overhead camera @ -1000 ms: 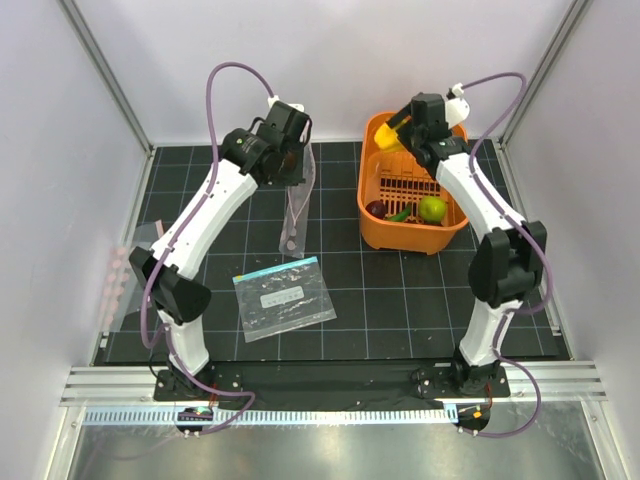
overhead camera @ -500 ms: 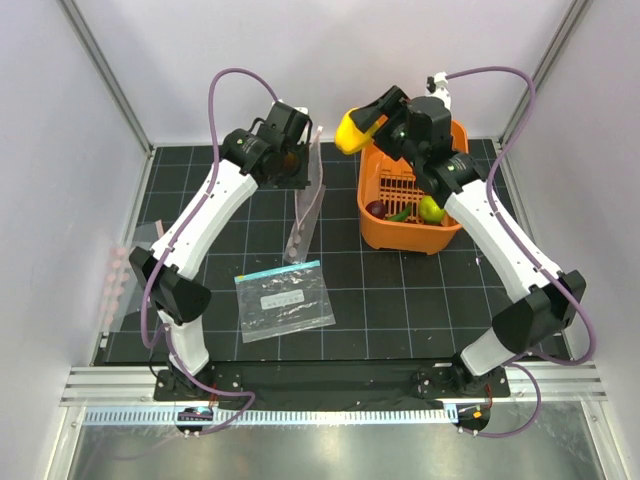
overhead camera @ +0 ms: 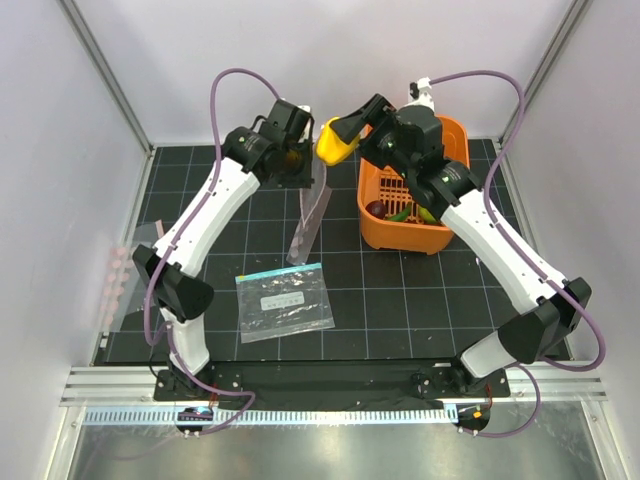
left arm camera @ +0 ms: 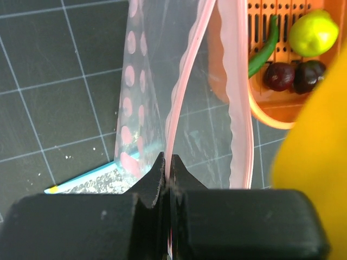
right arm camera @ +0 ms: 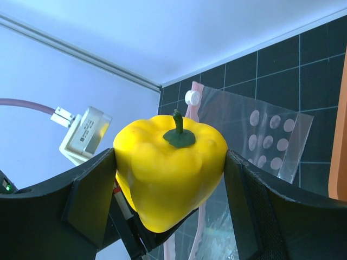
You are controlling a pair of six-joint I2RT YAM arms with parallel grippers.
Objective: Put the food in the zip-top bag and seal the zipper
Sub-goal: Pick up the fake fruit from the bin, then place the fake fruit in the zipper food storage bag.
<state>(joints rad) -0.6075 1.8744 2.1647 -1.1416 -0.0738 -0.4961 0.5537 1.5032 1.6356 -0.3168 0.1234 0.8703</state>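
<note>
Yellow pepper (right arm camera: 168,173), pink-dotted clear bag (left arm camera: 142,81), orange basket (overhead camera: 402,236), black gridded mat (overhead camera: 400,300).

In the left wrist view we get the yellow pepper (left arm camera: 312,162) only as a blur cut off at the right edge, the orange basket (left arm camera: 265,115) cropped too.

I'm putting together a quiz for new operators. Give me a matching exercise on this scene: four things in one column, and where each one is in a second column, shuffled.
Things
1. yellow pepper
2. bag with pink zipper
3. bag with teal strip
4. green round fruit

Places
A. lying flat on the table
B. in the orange basket
C. held in the right gripper
D. hanging from the shut left gripper

Pairs: 1-C, 2-D, 3-A, 4-B
</note>
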